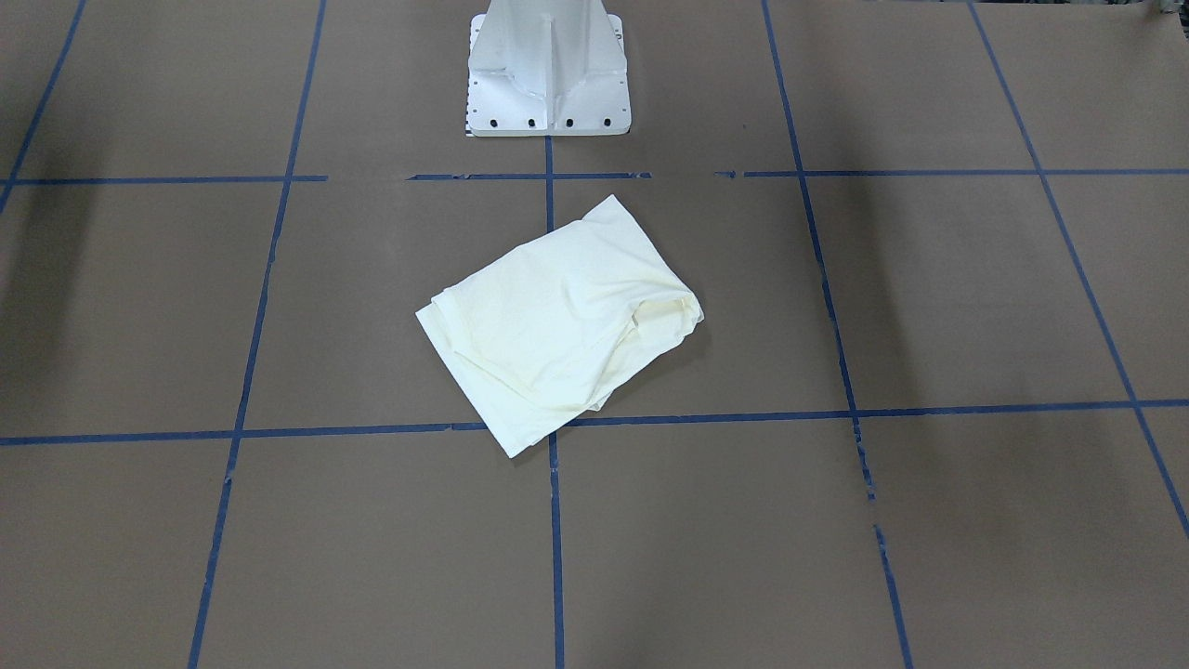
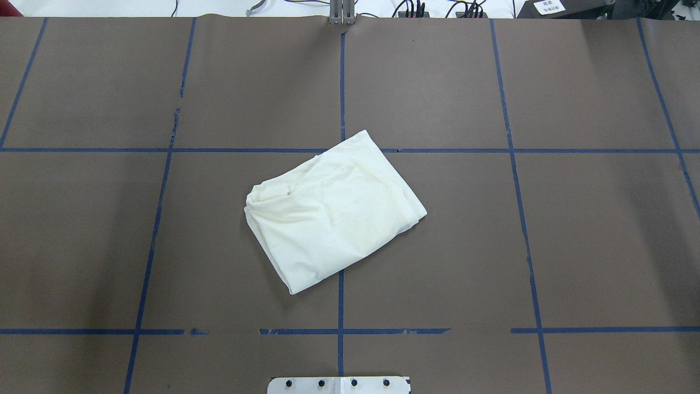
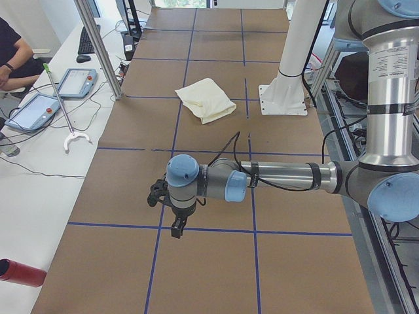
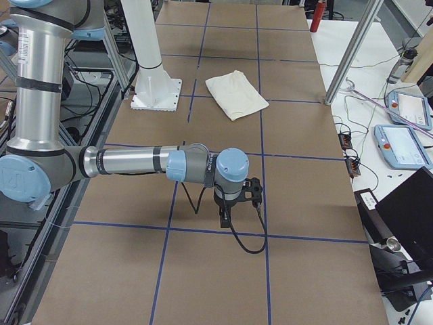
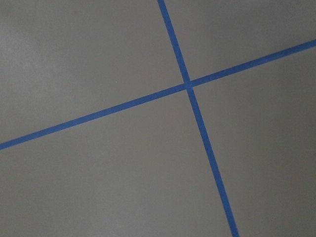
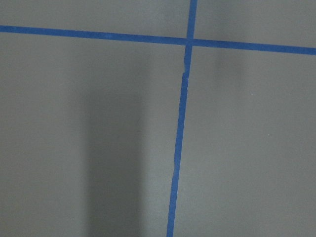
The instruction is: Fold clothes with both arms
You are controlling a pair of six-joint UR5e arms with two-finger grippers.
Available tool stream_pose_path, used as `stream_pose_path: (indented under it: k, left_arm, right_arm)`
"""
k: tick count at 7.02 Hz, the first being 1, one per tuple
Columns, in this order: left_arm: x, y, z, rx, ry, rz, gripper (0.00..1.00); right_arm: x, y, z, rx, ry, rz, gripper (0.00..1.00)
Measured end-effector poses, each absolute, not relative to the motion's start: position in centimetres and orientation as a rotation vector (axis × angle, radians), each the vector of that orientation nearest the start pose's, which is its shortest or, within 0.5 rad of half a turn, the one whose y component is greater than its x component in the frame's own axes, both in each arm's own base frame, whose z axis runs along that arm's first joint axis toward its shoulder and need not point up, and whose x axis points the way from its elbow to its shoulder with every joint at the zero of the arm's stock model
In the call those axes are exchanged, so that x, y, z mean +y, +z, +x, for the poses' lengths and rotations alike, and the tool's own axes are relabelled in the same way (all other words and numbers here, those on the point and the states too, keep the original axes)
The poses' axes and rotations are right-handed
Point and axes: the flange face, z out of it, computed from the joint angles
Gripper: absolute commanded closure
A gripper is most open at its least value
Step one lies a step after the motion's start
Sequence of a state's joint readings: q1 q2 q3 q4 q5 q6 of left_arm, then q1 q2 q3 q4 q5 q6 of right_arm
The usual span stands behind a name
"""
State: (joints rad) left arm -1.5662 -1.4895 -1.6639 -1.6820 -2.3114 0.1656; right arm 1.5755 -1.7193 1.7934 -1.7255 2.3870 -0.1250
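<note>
The cream-white shirt [image 1: 557, 325] lies folded into a tilted rectangle in the middle of the brown table, plain side up, its print hidden. It also shows in the overhead view [image 2: 333, 213] and both side views [image 3: 206, 99] [image 4: 237, 95]. My left gripper [image 3: 177, 229] hangs over the table's left end, far from the shirt, pointing down. My right gripper [image 4: 224, 220] hangs over the table's right end, equally far from it. Both show only in the side views, so I cannot tell whether they are open or shut. The wrist views show only bare table and blue tape.
The white pedestal base [image 1: 548, 74] stands at the robot's edge, just behind the shirt. Blue tape lines [image 2: 340, 306] grid the table. A white side bench holds tablets [image 3: 33, 111], a grabber stick [image 3: 65, 131] and a red bottle [image 3: 19, 271]; a person [image 3: 13, 52] sits there.
</note>
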Motion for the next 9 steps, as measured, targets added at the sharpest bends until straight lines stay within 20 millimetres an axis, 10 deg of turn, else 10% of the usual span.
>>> stream_pose_path:
  k: [9]
  left_arm:
    - [-46.77,64.37,-6.29,0.746,0.059,0.124,0.0]
  right_arm:
    - [-42.08,64.45,8.05,-0.825,-0.01,-0.039,0.0]
